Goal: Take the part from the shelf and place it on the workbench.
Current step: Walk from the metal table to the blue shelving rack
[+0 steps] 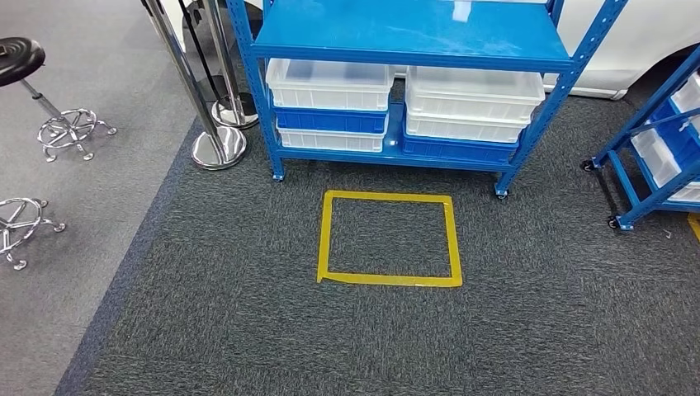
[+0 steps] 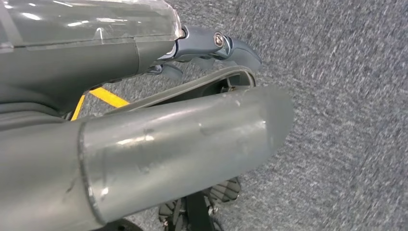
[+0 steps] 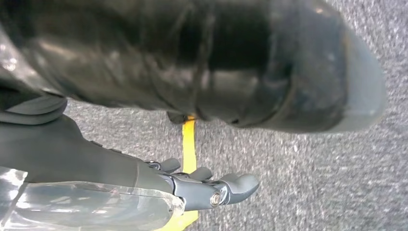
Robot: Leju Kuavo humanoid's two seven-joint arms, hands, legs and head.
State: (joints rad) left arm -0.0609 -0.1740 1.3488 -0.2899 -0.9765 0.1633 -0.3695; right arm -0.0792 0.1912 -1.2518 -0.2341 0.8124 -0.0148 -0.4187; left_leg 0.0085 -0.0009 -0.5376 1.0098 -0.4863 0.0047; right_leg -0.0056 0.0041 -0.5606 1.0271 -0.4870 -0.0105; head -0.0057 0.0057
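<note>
Approach stage | blue shelf [image 1: 413,37] stood ahead past yellow tape square [image 1: 388,239]; part presumably in white bins [image 1: 330,82], unseen | left hand [image 2: 211,45], right hand [image 3: 211,185] hung empty, fingers loosely apart, nothing pinched.

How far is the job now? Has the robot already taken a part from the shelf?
Nothing looks done yet. The blue shelf stands ahead beyond the yellow tape square, its white bins in place. The left hand and right hand hang over carpet, holding nothing. Left: approach, take a part, carry it to the workbench.
</note>
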